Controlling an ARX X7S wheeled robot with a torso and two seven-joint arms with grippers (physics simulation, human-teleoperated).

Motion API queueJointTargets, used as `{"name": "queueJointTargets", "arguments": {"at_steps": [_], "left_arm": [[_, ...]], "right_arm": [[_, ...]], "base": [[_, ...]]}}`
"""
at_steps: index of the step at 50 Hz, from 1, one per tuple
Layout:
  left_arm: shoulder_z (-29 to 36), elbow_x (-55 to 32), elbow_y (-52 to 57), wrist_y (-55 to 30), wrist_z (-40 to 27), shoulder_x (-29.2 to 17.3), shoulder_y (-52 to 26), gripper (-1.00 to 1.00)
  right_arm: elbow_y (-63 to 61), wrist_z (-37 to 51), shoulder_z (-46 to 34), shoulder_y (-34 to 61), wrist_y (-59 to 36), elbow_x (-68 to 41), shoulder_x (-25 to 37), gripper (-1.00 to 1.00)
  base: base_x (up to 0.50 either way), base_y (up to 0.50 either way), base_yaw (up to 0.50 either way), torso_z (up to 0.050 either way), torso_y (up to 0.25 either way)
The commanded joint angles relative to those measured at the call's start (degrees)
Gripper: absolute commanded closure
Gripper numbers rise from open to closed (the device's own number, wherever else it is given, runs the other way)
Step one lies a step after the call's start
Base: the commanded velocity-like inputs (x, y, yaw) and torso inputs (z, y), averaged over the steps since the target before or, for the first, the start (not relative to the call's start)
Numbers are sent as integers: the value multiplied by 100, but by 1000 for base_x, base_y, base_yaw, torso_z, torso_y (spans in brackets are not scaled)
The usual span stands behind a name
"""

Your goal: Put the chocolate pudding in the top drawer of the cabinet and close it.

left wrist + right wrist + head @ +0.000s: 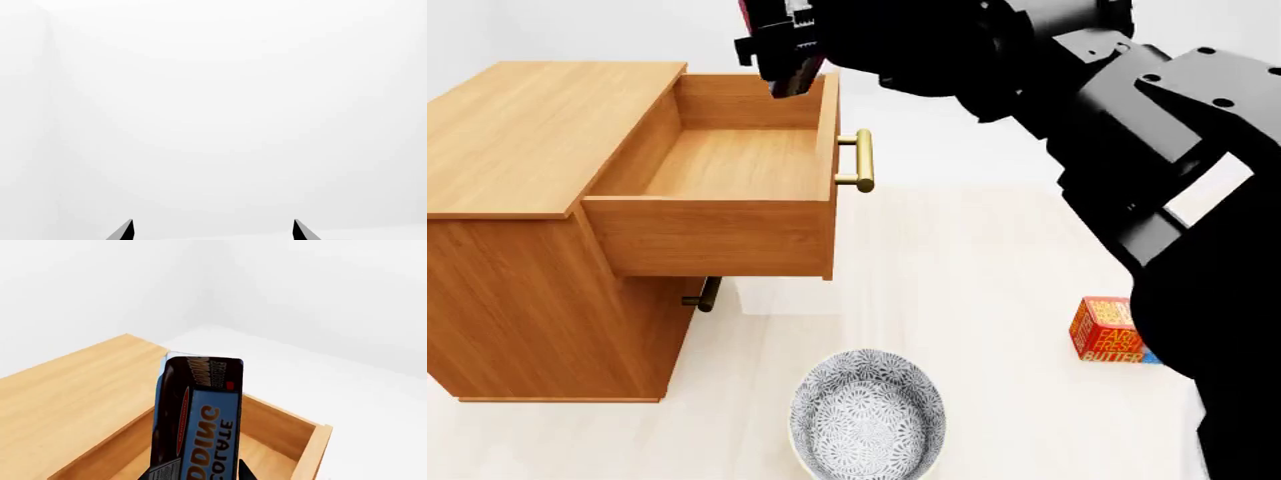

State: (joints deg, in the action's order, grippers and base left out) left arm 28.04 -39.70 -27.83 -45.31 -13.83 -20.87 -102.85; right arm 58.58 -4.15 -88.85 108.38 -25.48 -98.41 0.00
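Closest to us, a patterned bowl [869,414] sits on the floor, with nothing in it. We hold the chocolate pudding [195,420] clamped in our right gripper [785,62], above the top drawer [727,160], which stands pulled out of the cabinet [521,240] with nothing inside. We judge the placing step is in hand: next we lower and release, then push the drawer shut. Our left gripper [213,231] is spread wide, holding nothing. A butter box [1105,330] lies well apart.
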Motion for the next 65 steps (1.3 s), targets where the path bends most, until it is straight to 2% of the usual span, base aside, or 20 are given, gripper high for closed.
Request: {"name": "queueJointTargets", "arguments": {"at_steps": [1,24,25,28,32,65], "left_arm": [[9,10,-1,-61,-80,2,-15,-100],[22,10,-10,-137,-156,4,-36,-100],[3,-19,43,-164,-137,-56,-15,-100],[-223,-355,653,-480,174,-873,178,-100],[-284,-470,814,-629,330,-1178,170,-100],[-274,-470,910,-595,349,-1272,287,-100]], "right_arm": [[-296,63,-207,-134,80,-212,0,100],[-497,144,-192,-575,5,-82,0,100],[-504,152,-192,-592,1,-83,0,100],[-523,172,-190,-636,-15,-81,0,100],[-541,182,-191,-679,-32,-83,0,100],[-604,223,-179,-981,-199,50,0,100]], "base": [[0,0,0,0,0],[0,0,0,0,0],[0,0,0,0,0],[0,0,0,0,0],[0,0,0,0,0],[0,0,0,0,0]]}}
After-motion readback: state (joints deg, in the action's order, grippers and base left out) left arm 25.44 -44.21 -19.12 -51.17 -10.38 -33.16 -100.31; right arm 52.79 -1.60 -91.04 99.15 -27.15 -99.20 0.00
